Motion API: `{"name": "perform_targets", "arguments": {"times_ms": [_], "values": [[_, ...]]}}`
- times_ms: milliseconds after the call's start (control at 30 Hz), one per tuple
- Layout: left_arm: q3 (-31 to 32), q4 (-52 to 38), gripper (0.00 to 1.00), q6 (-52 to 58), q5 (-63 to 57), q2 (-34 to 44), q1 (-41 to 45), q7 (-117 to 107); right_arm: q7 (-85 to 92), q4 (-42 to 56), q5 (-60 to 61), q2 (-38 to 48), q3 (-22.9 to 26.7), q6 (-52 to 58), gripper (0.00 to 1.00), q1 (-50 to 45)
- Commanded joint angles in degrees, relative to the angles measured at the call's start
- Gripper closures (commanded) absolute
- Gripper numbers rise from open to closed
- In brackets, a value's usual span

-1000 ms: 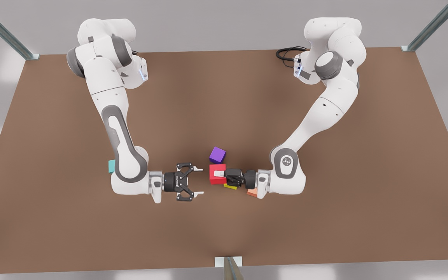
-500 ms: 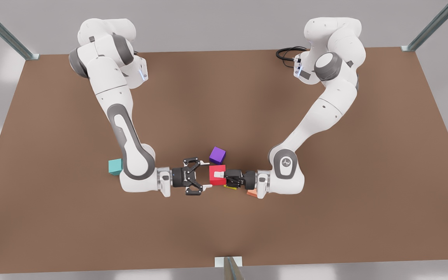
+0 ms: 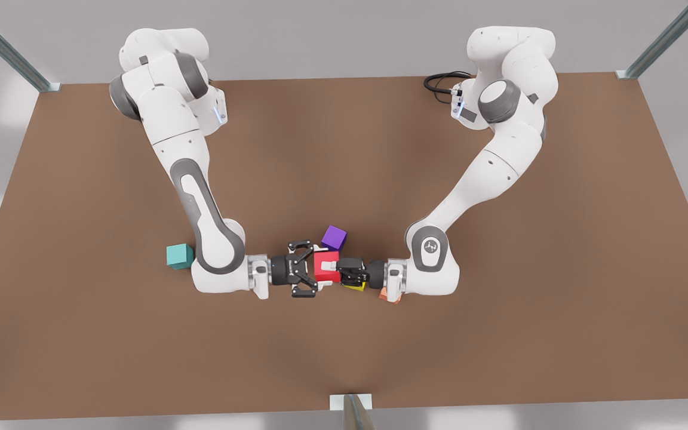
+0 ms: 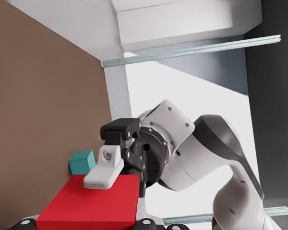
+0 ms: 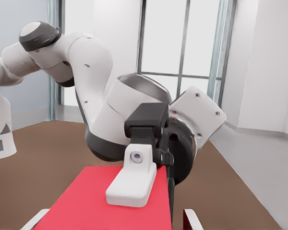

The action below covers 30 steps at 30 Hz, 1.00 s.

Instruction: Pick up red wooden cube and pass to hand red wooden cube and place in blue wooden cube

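A brown counter (image 3: 344,149) takes up most of the front view, with a pale grey wall beyond it. Slanted metal struts (image 3: 3,45) meet its far corners at upper left and upper right. The right wrist view shows tall framed windows (image 5: 182,43) behind the arms.

At centre left of the front view, the blue wooden cube (image 3: 179,255) sits on the counter just beside the elbow of the arm on that side. That arm carries the right tool (image 3: 315,270). Its fingers are spread above and below the red wooden cube (image 3: 325,266), near the middle of the frame. In the right wrist view a thin gap seems to show beside one fingertip (image 5: 192,219), so it looks not yet clamped.

A purple cube (image 3: 334,237) lies just above the red one in the picture. From the right, the left tool (image 3: 337,272) grips the red cube, its white finger (image 4: 105,170) pressed on a face. Below that tool lie a yellow block (image 3: 355,286) and a peach-orange cube (image 3: 387,294), both partly hidden. A black cable (image 3: 439,80) loops at upper right, by that arm's base.
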<state>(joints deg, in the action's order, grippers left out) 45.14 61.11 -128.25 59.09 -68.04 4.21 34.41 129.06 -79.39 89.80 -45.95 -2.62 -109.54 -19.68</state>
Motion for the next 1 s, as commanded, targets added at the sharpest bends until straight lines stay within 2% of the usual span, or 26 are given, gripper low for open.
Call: {"name": "perform_targets", "arguments": {"times_ms": [0,233,267,300,333,367,467,533,567,600,733,800,867,933,967], "values": [[0.0,0.0,0.51,0.5,1.1,0.1,0.0,4.1,0.5,0.1,0.1,0.1,0.0,-0.2,0.00,-0.1],[0.0,0.0,0.51,0.5,1.1,0.2,0.0,3.9,-0.5,0.0,0.5,-0.3,0.0,-0.5,0.00,-0.7],[0.0,0.0,0.51,0.5,1.1,0.2,0.0,3.9,-0.6,0.0,0.5,-0.3,0.0,-0.5,0.07,-0.9],[0.0,0.0,0.51,0.5,1.1,0.2,0.0,3.9,-1.3,0.0,0.4,-0.3,0.0,-0.8,0.19,-0.9],[0.0,0.0,0.51,0.5,1.1,0.2,0.0,3.9,-1.4,0.1,0.3,-0.3,0.0,-0.8,0.38,-0.9],[0.0,0.0,0.51,0.5,1.1,0.2,0.0,3.9,-1.4,0.1,0.2,-0.3,0.0,-0.8,0.44,-0.9],[0.0,0.0,0.51,0.5,1.1,0.1,0.0,3.9,-1.4,0.0,0.2,-0.3,0.0,-0.8,0.44,-0.8],[0.0,0.0,0.47,0.5,1.1,0.1,0.0,4.0,-1.4,0.1,0.2,-0.3,0.0,-0.8,0.44,-0.8],[0.0,0.1,0.09,0.5,1.1,0.1,0.0,3.9,-1.4,0.1,0.2,-0.3,0.0,-0.8,0.44,-0.8],[0.0,0.2,0.00,0.5,2.8,0.1,0.0,3.9,-1.4,0.1,0.2,-0.3,0.0,-0.8,0.44,-0.8],[0.0,0.4,0.00,0.5,2.5,0.5,-1.0,3.9,-2.1,0.1,0.2,-0.3,0.0,-0.7,0.43,-0.7],[0.0,2.9,0.00,1.6,0.9,1.0,-5.4,4.4,-2.1,0.2,0.2,-0.3,0.0,-0.7,0.43,-0.6],[0.3,7.5,0.00,9.2,-4.2,4.5,-14.2,2.2,-3.1,0.5,-0.4,-0.2,0.3,-0.1,0.43,-0.4],[0.3,7.2,0.00,17.0,-16.1,5.4,-21.6,-3.1,-3.4,1.3,-6.5,0.1,0.7,1.3,0.42,2.4],[0.3,6.5,0.00,26.3,-39.8,11.1,-27.1,-17.8,-6.3,2.8,-15.3,0.3,0.7,2.4,0.42,5.6]]}}
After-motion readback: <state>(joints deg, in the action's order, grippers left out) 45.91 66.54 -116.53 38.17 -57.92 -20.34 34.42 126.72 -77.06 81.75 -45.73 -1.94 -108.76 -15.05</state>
